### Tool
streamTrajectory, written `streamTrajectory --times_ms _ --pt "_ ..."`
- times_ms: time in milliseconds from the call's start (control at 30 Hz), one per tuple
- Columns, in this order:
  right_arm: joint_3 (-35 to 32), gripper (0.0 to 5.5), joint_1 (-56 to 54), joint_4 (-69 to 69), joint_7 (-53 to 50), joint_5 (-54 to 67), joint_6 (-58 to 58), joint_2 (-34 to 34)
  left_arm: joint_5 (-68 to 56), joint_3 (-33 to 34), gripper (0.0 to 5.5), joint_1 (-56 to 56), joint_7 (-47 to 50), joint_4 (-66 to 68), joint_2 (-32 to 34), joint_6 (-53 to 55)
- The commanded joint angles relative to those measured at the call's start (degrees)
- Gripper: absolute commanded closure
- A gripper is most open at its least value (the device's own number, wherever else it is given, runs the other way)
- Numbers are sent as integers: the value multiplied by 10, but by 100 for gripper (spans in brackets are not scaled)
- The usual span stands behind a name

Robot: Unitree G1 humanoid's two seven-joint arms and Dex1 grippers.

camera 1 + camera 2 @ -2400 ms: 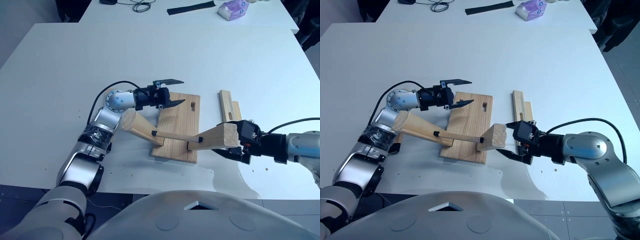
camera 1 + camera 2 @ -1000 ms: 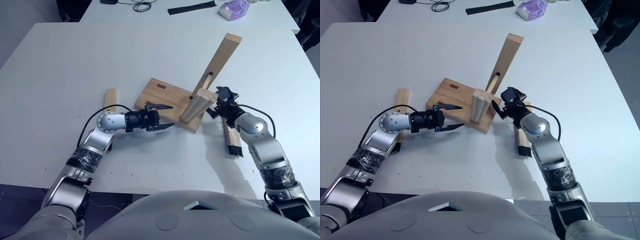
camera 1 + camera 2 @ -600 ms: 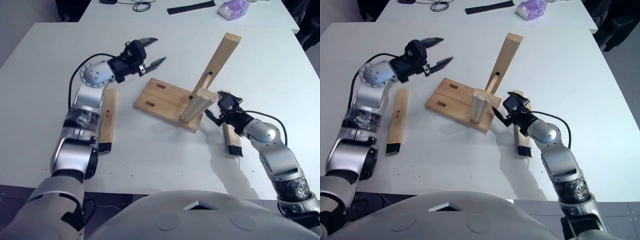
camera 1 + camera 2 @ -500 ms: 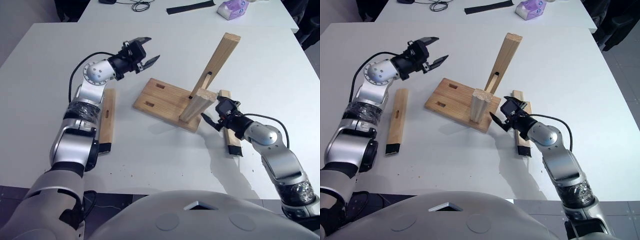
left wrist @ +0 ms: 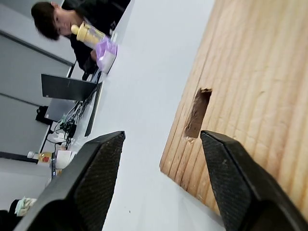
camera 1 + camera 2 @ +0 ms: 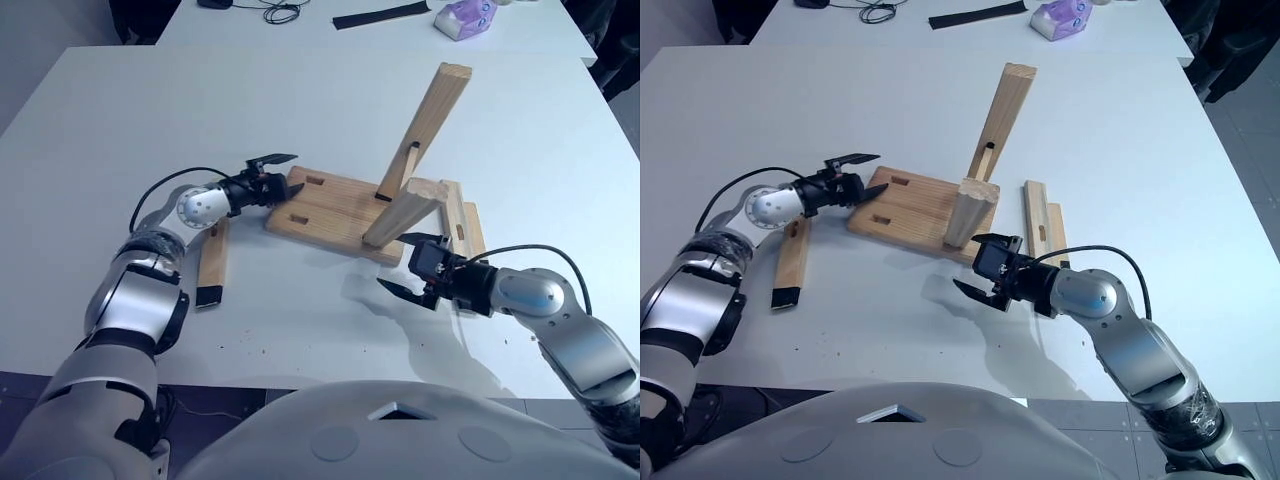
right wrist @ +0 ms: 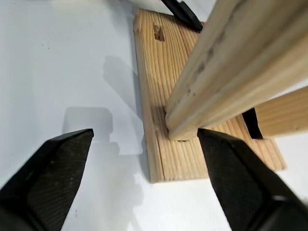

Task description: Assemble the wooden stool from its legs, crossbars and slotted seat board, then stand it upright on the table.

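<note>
loose leg (image 6: pixel 213 262) lies flat on the white table (image 6: pixel 120 120) at far left, partly under the left arm; left gripper (image 6: pixel 299 172), fingers spread apart, sits at the left corner of the slotted seat board (image 6: pixel 330 205). tall leg (image 6: pixel 428 120) and nearer leg (image 6: pixel 400 210) stand slanted in the board's right end. right gripper (image 6: pixel 390 261) hovers wide apart just before that end, holding nothing; two wooden pieces (image 6: pixel 460 215) lie flat beyond it

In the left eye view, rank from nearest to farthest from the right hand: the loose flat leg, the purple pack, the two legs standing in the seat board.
1. Nearer standing leg, just beyond the right hand.
2. Farther standing leg, leaning, toward the back.
3. Loose leg, flat on the robot's left side.
4. Purple pack, on the far table.
</note>
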Motion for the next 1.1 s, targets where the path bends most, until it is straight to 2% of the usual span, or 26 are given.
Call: streamTrajectory --times_ms 33,167,333,633,733,833,933,1100 --pt "-10 151 14 10 -15 -15 -3 -8 -33 -22 256 84 -120 -44 28 -25" --pt "-11 151 24 20 -32 -30 -6 2 -163 -33 256 155 -230 -207 54 28" --pt "2 151 22 61 -76 -81 -36 15 -265 -44 256 235 -300 -431 93 153" --pt "-1 151 5 141 -119 -128 -97 50 -349 3 256 364 -329 -656 147 340" --pt "-7 151 4 139 -114 -124 -104 54 -397 36 256 351 -316 -709 136 427" --pt "-21 151 7 118 -101 -111 -96 56 -410 73 256 268 -287 -681 91 485" --pt "-26 151 2 99 -84 -111 -88 47 -362 100 256 175 -245 -574 46 469" --pt "-39 151 12 40 -37 -83 -48 20 -214 88 256 54 -170 -304 16 314"
